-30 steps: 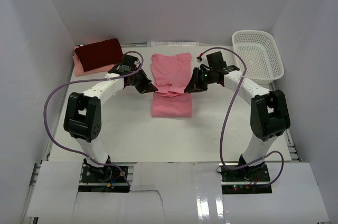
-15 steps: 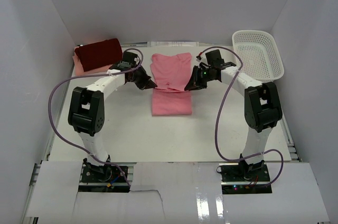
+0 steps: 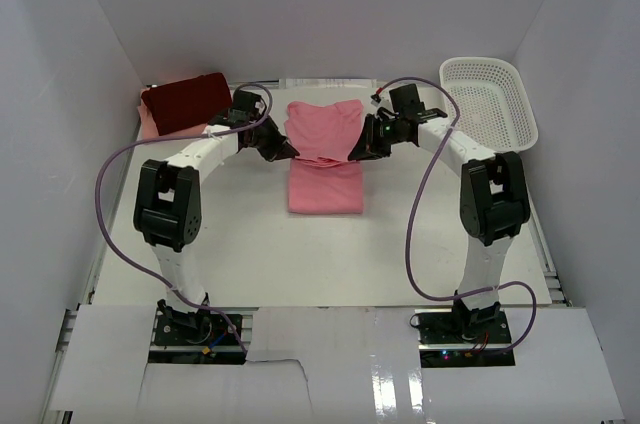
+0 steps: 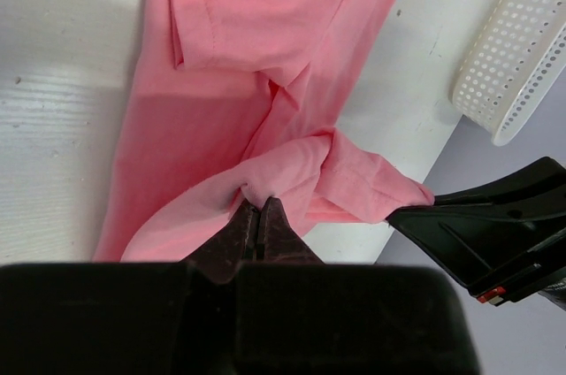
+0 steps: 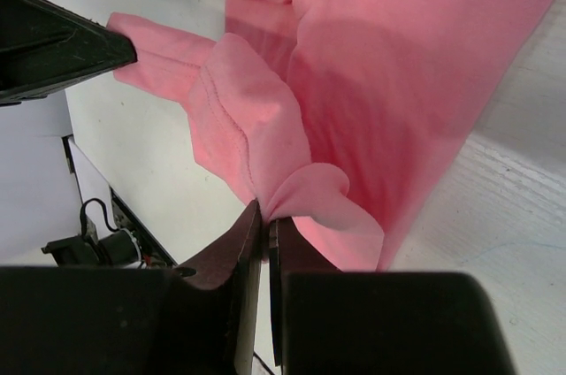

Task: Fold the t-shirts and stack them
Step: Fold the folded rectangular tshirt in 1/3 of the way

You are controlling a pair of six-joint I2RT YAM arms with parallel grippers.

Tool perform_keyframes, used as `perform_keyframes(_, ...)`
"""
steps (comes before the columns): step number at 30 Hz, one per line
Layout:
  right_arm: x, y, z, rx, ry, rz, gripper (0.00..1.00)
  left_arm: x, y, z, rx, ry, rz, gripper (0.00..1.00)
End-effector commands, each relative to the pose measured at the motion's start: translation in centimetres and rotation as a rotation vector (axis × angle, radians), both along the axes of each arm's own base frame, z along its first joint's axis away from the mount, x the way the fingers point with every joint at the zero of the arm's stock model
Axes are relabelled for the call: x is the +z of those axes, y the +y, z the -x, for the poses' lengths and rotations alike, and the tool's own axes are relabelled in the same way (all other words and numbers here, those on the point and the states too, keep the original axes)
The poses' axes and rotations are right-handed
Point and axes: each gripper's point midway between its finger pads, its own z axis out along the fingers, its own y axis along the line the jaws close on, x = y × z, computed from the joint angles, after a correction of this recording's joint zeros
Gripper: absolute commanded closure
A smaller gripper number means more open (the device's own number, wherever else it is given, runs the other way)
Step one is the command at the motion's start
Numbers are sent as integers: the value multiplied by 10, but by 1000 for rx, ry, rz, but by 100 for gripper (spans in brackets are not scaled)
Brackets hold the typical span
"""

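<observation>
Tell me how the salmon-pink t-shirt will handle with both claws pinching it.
Likely floppy: the salmon-pink t-shirt sags and bunches between the left claw and the right claw. Probably light, since two small pinches of cloth carry the raised edge. It should drape rather than hold a shape, as its far part lies limp and creased.

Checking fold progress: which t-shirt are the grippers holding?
The salmon-pink t-shirt mid-table: the left gripper and right gripper each pinch an edge of it. The maroon t-shirt lies folded in the far-left corner atop the peach t-shirt, untouched.
</observation>
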Motion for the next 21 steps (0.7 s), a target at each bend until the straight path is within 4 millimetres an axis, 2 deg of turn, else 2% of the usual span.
perform_keyframes(1, 5, 1, -10, 14, -18, -9, 92, 18, -2, -16, -11, -69, 19, 100)
perform_keyframes(12, 2, 0, -22, 2, -22, -4, 92, 9, 0, -27, -15, -62, 16, 99)
perform_keyframes(21, 4, -2, -28, -7, -28, -2, 92, 12, 0, -35, -19, -82, 18, 99)
